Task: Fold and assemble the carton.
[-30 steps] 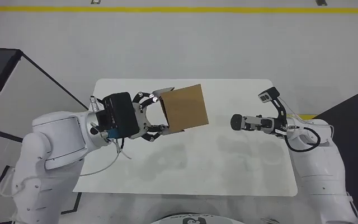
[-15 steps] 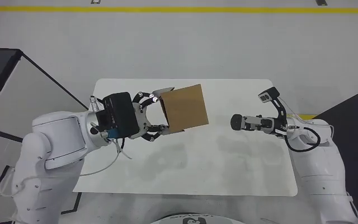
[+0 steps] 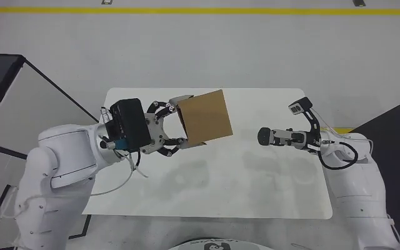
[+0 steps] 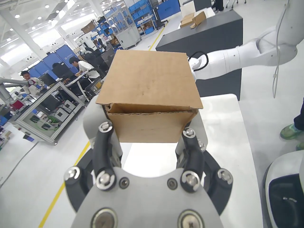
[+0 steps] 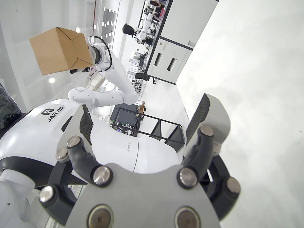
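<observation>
A brown cardboard carton (image 3: pixel 204 118) is held up above the left half of the white table (image 3: pixel 250 187), squared into a box shape. My left gripper (image 3: pixel 179 124) is shut on its near end, one finger on each side wall. In the left wrist view the carton (image 4: pixel 147 88) shows a folded flap edge between the fingers (image 4: pixel 104 131). The right wrist view shows the carton (image 5: pixel 59 49) from afar with its end flaps folded in. My right gripper (image 3: pixel 262 135) hovers over the right part of the table, open and empty, with its pads (image 5: pixel 201 115) apart.
A black frame (image 3: pixel 37 87) stands off the table's left side. A yellow floor line (image 3: pixel 200 10) runs beyond the far edge. The table surface between the two arms is bare white.
The left arm has shifted a little, turning the carton slightly toward the far side. The right arm has kept still.
</observation>
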Robot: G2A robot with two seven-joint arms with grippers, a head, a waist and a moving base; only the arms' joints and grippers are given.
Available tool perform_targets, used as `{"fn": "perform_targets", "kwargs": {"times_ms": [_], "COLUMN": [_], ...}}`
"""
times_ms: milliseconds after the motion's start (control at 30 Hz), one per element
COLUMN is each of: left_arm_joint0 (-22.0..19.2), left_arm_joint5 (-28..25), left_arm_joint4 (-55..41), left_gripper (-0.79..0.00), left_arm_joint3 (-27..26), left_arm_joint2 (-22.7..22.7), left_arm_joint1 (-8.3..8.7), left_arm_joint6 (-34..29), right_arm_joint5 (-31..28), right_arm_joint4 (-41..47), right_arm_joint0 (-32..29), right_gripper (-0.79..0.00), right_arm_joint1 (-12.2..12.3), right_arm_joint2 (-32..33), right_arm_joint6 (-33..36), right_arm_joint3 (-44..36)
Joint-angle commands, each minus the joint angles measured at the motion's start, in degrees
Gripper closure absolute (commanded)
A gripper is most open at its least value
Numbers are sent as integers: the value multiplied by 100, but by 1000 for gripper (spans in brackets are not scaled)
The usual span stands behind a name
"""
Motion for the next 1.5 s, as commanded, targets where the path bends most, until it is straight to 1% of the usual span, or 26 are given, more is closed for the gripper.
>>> {"fn": "perform_targets", "kwargs": {"times_ms": [0,67,133,367,400,433,500,633,667,833,1000,1167,1267,1333,1400,1433,1467], "left_arm_joint0": [-16,-96,-204,-204,-146,-101,-37,28,-25,73,292,656,836,949,1018,1052,1089], "left_arm_joint5": [160,509,1121,1121,1307,1501,1672,2476,2549,2922,2942,2801,2557,2278,2020,1842,1750], "left_arm_joint4": [-634,-1285,-2102,-2102,-2245,-2355,-2889,-3954,-4000,-4307,-4372,-4389,-4043,-3858,-3183,-2858,-2687], "left_gripper": [0,0,0,0,0,0,0,0,0,0,0,0,0,0,0,0,0], "left_arm_joint3": [76,90,85,85,136,139,129,199,144,106,-37,-164,-238,-295,-356,-370,-370], "left_arm_joint2": [125,222,271,271,266,261,322,315,246,165,-17,-168,-304,-370,-507,-505,-497], "left_arm_joint1": [28,68,84,84,74,72,73,100,109,131,152,165,177,170,177,178,165], "left_arm_joint6": [-442,-1120,-1481,-1481,-1332,-1316,-1348,-1885,-1966,-2176,-2182,-2066,-1981,-1715,-1600,-1531,-1270], "right_arm_joint5": [0,0,0,0,0,0,0,0,0,0,0,0,0,0,0,0,0], "right_arm_joint4": [0,0,0,0,0,0,0,0,0,0,0,0,0,0,0,0,0], "right_arm_joint0": [0,0,0,0,0,0,0,0,0,0,0,0,0,0,0,0,0], "right_gripper": [-785,-785,-785,-785,-785,-785,-785,-785,-785,-785,-785,-785,-785,-785,-785,-785,-785], "right_arm_joint1": [0,0,0,0,0,0,0,0,0,0,0,0,0,0,0,0,0], "right_arm_joint2": [0,0,0,0,0,0,0,0,0,0,0,0,0,0,0,0,0], "right_arm_joint6": [0,0,0,0,0,0,0,0,0,0,0,0,0,0,0,0,0], "right_arm_joint3": [0,0,0,0,0,0,0,0,0,0,0,0,0,0,0,0,0]}}
